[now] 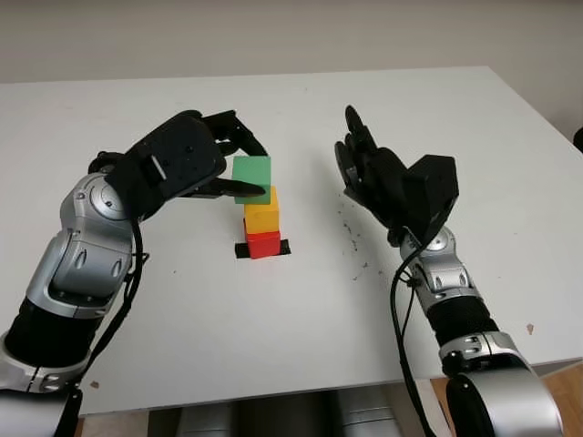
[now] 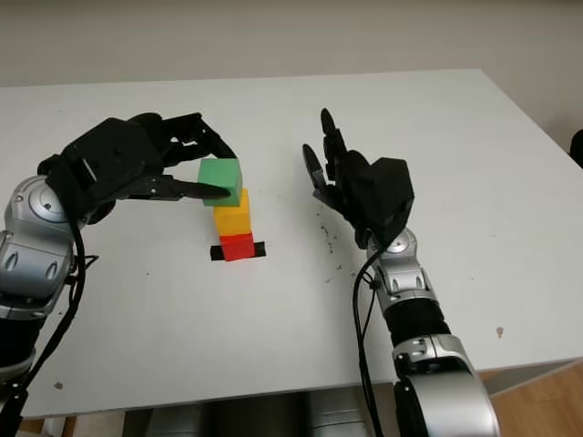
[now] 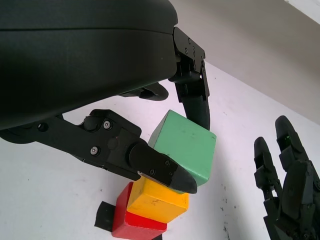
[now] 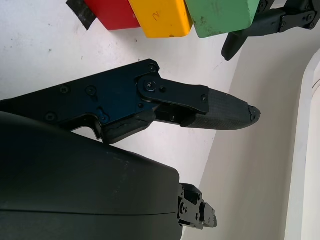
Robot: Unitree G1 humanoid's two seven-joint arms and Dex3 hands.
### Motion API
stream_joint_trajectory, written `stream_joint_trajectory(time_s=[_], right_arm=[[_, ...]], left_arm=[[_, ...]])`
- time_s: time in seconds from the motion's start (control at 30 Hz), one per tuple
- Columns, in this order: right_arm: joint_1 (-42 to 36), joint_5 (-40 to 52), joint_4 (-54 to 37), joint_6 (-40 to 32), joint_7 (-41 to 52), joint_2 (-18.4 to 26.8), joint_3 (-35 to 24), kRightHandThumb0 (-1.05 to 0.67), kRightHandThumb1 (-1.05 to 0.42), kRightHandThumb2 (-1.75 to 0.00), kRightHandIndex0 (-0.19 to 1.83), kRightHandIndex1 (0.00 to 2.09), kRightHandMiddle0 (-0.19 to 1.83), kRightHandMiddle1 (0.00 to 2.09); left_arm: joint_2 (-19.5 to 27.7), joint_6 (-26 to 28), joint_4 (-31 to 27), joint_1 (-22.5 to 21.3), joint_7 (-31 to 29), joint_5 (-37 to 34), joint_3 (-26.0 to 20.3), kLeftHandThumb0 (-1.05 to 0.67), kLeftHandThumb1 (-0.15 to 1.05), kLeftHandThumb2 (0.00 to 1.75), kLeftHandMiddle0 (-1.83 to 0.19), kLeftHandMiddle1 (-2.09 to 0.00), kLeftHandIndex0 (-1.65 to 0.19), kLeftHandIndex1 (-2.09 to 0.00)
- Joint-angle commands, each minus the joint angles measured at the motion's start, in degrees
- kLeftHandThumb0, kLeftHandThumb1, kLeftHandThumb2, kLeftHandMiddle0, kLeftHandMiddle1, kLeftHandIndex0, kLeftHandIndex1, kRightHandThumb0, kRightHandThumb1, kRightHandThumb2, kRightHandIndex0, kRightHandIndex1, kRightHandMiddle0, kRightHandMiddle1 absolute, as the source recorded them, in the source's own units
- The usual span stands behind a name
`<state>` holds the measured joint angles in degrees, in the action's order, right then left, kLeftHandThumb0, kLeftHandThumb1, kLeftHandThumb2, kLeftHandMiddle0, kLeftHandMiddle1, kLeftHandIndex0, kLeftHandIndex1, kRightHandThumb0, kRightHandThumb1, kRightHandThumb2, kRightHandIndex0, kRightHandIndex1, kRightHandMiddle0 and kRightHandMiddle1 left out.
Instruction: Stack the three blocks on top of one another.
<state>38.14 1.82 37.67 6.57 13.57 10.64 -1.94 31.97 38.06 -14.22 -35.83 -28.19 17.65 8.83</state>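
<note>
Desk: white desk point(image 1: 182, 346) under a pale wall, with a small black tape mark point(image 1: 242, 250) near its middle.
Left hand: my left hand point(image 1: 239, 164) is raised over the desk at the left of the tower, and its fingers point(image 3: 160, 170) are closed on the green block, one from the near side and others from the far side.
Green block: the green block point(image 1: 252, 177) is on top of the yellow block, a little turned against it and a little shifted toward my left hand. I think it is touching the yellow one, but I cannot tell if its full weight is already there.
Yellow block: the yellow block point(image 1: 263, 215) sits on the red block.
Red block: the red block point(image 1: 263, 243) stands on the tape mark, at the bottom.
Right hand: my right hand point(image 1: 364, 164) is open, holding nothing, in the air just at the right of the tower, palm toward it.
Progress: all three blocks are in one column, so stacking is almost done.
Left to do: let go of the green block gently and take my left hand away without pushing the tower; the turned top block could slide.
</note>
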Motion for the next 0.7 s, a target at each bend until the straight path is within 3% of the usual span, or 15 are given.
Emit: stream_joint_trajectory(time_s=[0.0,0.67], right_arm=[[-0.49,-0.05,-1.02,-0.12,-0.13,-0.49,0.10,-0.81,-1.05,-0.63,-0.19,0.00,-0.19,0.00],[-1.09,0.75,-1.22,-0.19,-0.28,-1.41,-0.33,-0.78,-1.05,-0.61,-0.19,0.00,-0.19,0.00]], left_arm=[[0.17,-0.60,0.02,-1.14,-0.28,-0.10,0.23,-0.35,1.05,0.07,-0.37,-0.07,-0.41,-1.52],[-0.48,2.49,-0.38,-2.17,-1.07,-1.42,0.11,-0.37,1.05,0.07,-0.40,-0.07,-0.49,-1.55]])
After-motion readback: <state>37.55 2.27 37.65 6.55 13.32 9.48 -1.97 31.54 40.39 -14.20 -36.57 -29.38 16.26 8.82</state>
